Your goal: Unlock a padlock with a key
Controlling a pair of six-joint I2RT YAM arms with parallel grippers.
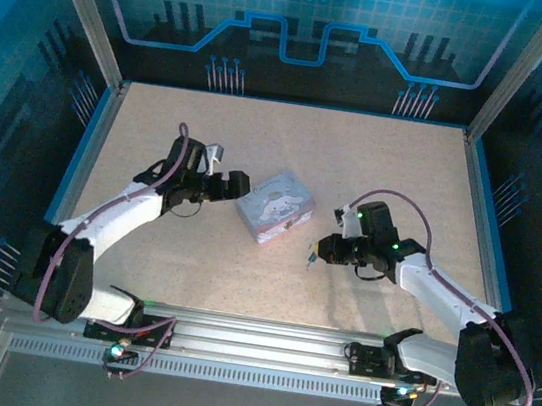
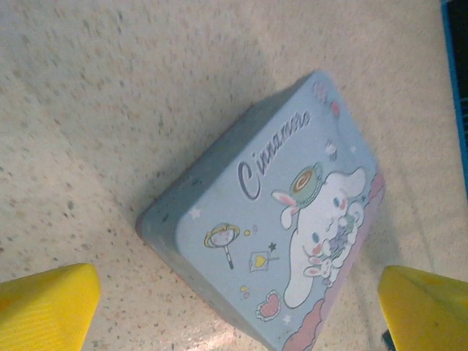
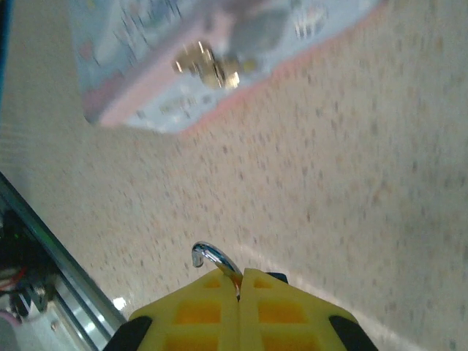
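Though only its curved silvery shackle shows, the padlock (image 3: pixel 213 257) is clenched in the right claw's (image 3: pixel 239 278) yellow fingers (image 3: pixel 197 313), over the speckled counter (image 1: pixel 397 170), right of the rectangular lilac tin (image 1: pixel 272 206). The left claw (image 1: pixel 238 183) gapes, released, at the tin's left.

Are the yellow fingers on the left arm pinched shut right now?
No, the left gripper has its fingers wide apart at the bottom corners of its wrist view, the cartoon tin showing between them.
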